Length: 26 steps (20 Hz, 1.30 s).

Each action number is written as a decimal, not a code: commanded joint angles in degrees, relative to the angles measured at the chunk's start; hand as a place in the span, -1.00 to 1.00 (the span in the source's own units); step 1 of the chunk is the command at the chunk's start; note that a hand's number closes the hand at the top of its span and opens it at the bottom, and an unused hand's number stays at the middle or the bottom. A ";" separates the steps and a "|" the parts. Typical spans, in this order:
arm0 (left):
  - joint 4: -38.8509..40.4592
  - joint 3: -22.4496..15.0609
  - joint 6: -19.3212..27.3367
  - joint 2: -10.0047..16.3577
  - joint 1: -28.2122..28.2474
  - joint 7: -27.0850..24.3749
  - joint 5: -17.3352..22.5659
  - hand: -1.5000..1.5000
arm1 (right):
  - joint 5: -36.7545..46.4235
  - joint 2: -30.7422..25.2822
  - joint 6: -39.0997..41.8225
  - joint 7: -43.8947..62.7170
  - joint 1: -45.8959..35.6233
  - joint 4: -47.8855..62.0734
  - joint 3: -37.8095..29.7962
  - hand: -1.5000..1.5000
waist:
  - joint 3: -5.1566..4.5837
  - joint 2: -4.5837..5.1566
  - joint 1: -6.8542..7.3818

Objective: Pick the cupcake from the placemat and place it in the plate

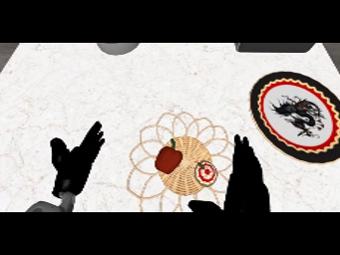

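A: Farthest left of the placemat [181, 184]?

B: Left hand [75, 160], well left of it, over the white marbled counter [69, 84]. Fingers straight and spread, pointing away up the counter, thumb out to the side. Wide open, holding nothing.

A: Next?

B: Grey rounded thing [117, 48], far beyond the placemat and a little left, at the counter's far edge. Too little showing to name.

A: On the placemat itself?

B: Woven tan centre ringed with pale looping lace. Red pepper [169, 158] with a green stem, left of centre. Just right of that, the cupcake [206, 172], small, white top with a red frill, sitting at the woven centre's right edge. Touching the pepper or not: cannot tell.

A: And the right hand [246, 174]?

B: Over the placemat's right lace border, just beside the cupcake. Fingers straight, pointing up the counter; thumb jutting left below the cupcake. Open, curled round nothing. Contact with the cupcake: cannot tell.

A: Further right?

B: Dark block [275, 47], far beyond the placemat and to its right, at the counter's far edge. Then the plate [286, 94], well right of the placemat and farther up the counter, apart from it: black rim, red scalloped ring, white middle with a black dragon figure.
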 commanded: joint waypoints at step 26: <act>1.14 5.01 -3.84 -0.64 0.18 1.37 -2.02 0.00 | -6.51 1.12 -3.58 6.05 -8.95 26.19 -1.47 1.00 | 0.01 0.00 -0.21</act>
